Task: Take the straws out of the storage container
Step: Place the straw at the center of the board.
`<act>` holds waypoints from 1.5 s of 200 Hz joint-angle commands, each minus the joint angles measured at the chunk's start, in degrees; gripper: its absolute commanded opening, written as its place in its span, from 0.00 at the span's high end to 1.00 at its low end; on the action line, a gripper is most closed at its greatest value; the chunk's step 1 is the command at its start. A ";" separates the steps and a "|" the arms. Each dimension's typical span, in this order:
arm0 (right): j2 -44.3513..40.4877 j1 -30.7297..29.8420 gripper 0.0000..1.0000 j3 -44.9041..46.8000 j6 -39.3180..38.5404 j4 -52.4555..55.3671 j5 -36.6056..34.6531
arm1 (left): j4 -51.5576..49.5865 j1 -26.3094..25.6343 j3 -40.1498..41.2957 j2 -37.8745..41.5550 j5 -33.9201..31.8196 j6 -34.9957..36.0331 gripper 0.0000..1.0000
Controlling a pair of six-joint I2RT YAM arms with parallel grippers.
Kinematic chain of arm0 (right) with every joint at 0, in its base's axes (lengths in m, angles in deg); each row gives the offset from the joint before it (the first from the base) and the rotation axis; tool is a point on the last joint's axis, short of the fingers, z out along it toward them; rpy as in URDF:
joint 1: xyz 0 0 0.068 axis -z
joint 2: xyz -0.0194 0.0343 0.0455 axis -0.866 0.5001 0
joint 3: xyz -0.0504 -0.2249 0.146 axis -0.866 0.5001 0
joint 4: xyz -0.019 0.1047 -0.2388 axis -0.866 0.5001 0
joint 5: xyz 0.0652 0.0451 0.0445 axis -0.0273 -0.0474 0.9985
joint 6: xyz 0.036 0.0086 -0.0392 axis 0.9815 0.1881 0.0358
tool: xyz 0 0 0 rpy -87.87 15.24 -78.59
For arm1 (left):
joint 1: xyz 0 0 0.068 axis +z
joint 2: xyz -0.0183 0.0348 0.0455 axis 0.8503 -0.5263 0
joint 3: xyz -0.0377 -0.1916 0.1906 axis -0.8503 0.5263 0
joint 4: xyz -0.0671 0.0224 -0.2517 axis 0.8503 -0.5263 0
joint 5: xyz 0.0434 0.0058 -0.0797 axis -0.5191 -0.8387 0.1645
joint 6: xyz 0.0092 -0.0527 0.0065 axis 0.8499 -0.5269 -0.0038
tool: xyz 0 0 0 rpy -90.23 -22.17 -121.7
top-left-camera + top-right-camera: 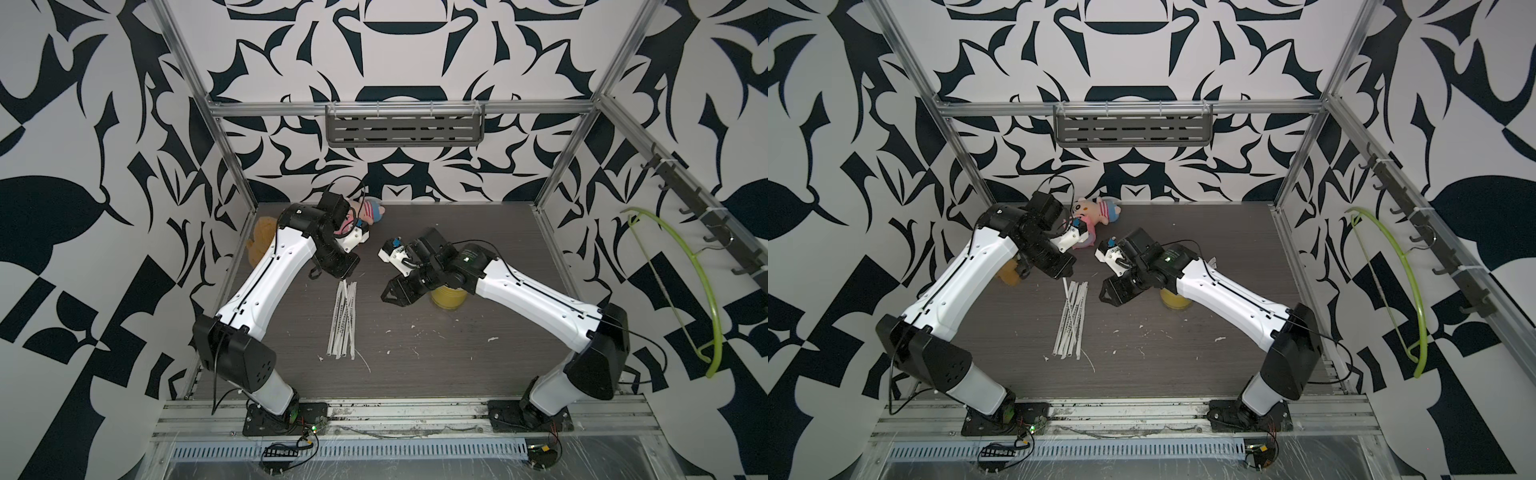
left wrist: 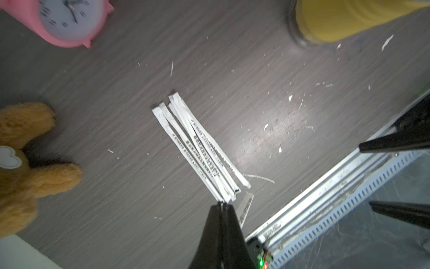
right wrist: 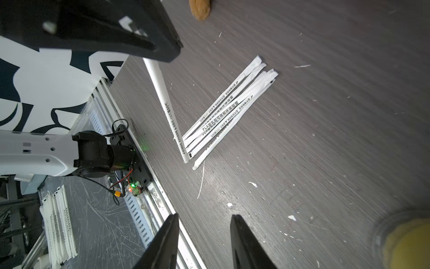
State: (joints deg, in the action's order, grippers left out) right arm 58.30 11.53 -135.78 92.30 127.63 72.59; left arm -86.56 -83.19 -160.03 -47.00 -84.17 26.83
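One straw (image 3: 166, 100) is pinched by the closed left gripper (image 2: 223, 205), its free end beside the pile (image 1: 344, 320) laid near the cup (image 1: 446, 300). The right gripper (image 3: 204, 215) is parted and empty. If dragged sideways, the pile may be scattered.

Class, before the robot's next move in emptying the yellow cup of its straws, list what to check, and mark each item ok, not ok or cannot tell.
1. Left gripper shut on one white paper-wrapped straw: ok.
2. Right gripper open and empty: ok.
3. Pile of wrapped straws lying flat on the dark wood-grain table: ok.
4. Yellow cylindrical cup standing upright: ok.
5. Cup emptied of straws: cannot tell; the right arm hides its mouth.
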 commanded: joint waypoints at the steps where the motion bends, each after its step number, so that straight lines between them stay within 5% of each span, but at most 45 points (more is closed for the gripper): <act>1: -0.24 -1.06 0.58 0.00 1.46 -3.13 1.31 | -7.03 0.56 -2.12 -2.19 0.19 4.13 1.00; 101: 0.72 -1.63 0.60 0.09 1.32 -2.08 -0.56 | -11.73 2.46 -13.02 -19.72 0.47 6.43 0.98; 144: 2.04 -1.63 0.59 -1.35 0.82 -1.19 -0.90 | -11.06 3.93 -14.60 -24.44 1.16 6.29 0.87; 300: 7.28 -1.61 0.54 -5.96 0.78 0.84 -2.74 | -5.29 5.79 -11.43 -25.33 0.78 6.35 0.70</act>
State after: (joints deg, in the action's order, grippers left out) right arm 66.54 10.09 -139.41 93.46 127.95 70.39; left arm -92.31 -78.08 -172.60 -72.48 -83.78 32.69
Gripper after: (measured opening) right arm 0.455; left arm 0.297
